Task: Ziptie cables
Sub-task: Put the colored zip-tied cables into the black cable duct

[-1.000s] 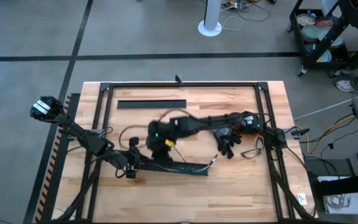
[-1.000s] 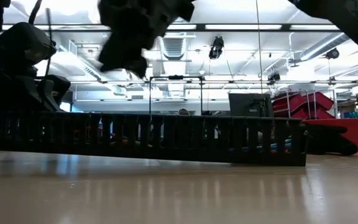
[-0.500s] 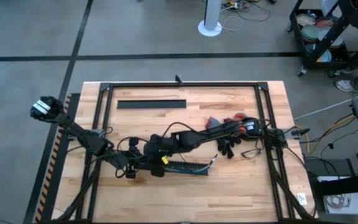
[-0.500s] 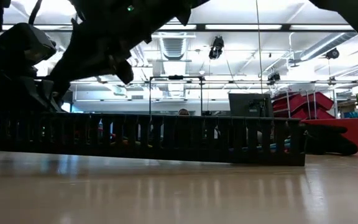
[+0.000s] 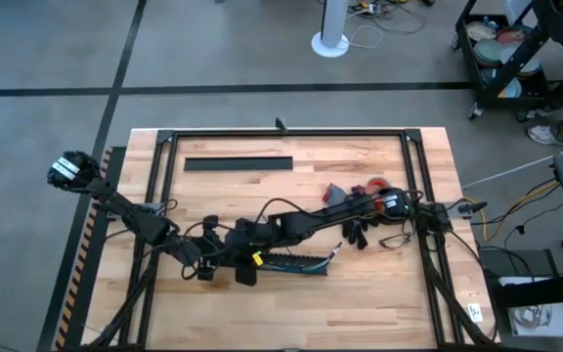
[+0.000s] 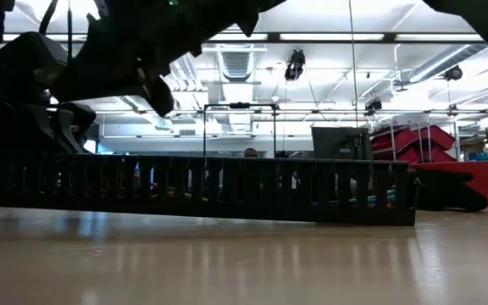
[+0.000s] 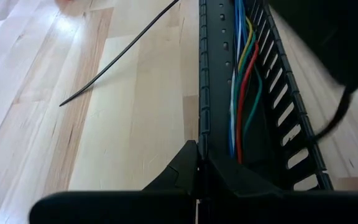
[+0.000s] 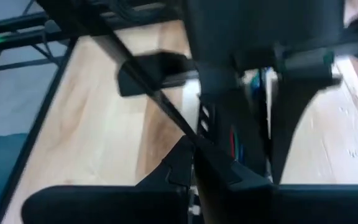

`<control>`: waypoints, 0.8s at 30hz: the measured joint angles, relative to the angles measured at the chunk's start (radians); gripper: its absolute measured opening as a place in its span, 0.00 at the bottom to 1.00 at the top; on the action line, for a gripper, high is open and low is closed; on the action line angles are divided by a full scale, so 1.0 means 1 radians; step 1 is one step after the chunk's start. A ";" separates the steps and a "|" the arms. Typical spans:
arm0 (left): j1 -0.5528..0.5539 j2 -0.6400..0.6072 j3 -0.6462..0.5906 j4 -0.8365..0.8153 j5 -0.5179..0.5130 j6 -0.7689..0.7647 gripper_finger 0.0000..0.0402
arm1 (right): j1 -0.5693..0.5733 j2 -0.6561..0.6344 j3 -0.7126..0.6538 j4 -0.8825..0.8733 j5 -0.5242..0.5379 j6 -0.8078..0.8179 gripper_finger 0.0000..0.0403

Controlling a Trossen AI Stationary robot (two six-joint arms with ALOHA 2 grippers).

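Both robot arms meet over the near-left part of the wooden bench (image 5: pixel 379 284). The left hand (image 7: pixel 197 163) sits at one end of a long black comb-toothed duct (image 5: pixel 291 262), its two fingertips pressed together on the duct's side wall, so it appears to be clamped on that wall. The right hand (image 5: pixel 245 272) reaches in from the opposite side and hangs right beside the left one, over the same end of the duct. In its wrist view the fingertips look drawn together, with a thin dark strip running up from them; they grip it.

The duct's long axis runs away from the left hand toward the right side of the bench. Inside its channel lie the cables (image 7: pixel 241 93), here blue, yellow, red and green, running lengthwise. A ziptie's tail sticks up in the air just beside the duct, angled away from it. The right hand holds the ziptie. A second flat black strip (image 5: pixel 238 163) lies at the far side, well apart.
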 joint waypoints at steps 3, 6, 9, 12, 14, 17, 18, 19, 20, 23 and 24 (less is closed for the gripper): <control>0.000 0.002 0.000 -0.002 0.000 -0.002 0.00 | -0.002 0.008 -0.001 0.004 0.002 0.026 0.00; 0.000 0.002 0.000 -0.002 0.000 -0.006 0.00 | -0.004 0.008 -0.001 0.007 0.005 0.039 0.00; 0.000 0.002 0.000 -0.002 0.000 -0.006 0.00 | -0.003 0.008 -0.001 0.001 0.005 0.063 0.00; 0.000 0.002 0.000 -0.002 0.000 -0.007 0.00 | -0.004 0.008 -0.001 -0.012 0.010 0.156 0.00; 0.000 0.002 0.000 -0.002 0.000 -0.014 0.00 | -0.007 0.008 -0.001 -0.041 0.030 0.244 0.00; 0.000 0.002 0.000 -0.002 0.000 -0.017 0.00 | -0.015 0.008 -0.001 -0.109 0.058 0.389 0.00; 0.000 0.002 0.000 -0.002 0.000 -0.016 0.00 | -0.020 0.007 -0.001 -0.145 0.063 0.445 0.00; 0.000 0.002 0.000 -0.002 0.000 -0.013 0.00 | -0.025 0.007 -0.001 -0.187 0.066 0.496 0.00; 0.000 0.002 0.000 -0.004 0.001 -0.009 0.00 | -0.030 0.007 -0.001 -0.222 0.068 0.541 0.00; 0.001 0.003 -0.002 -0.010 -0.003 -0.006 0.00 | -0.042 0.003 0.002 -0.288 0.083 0.643 0.00; 0.001 0.003 -0.002 -0.013 -0.004 -0.004 0.00 | -0.046 0.003 0.002 -0.287 0.083 0.671 0.00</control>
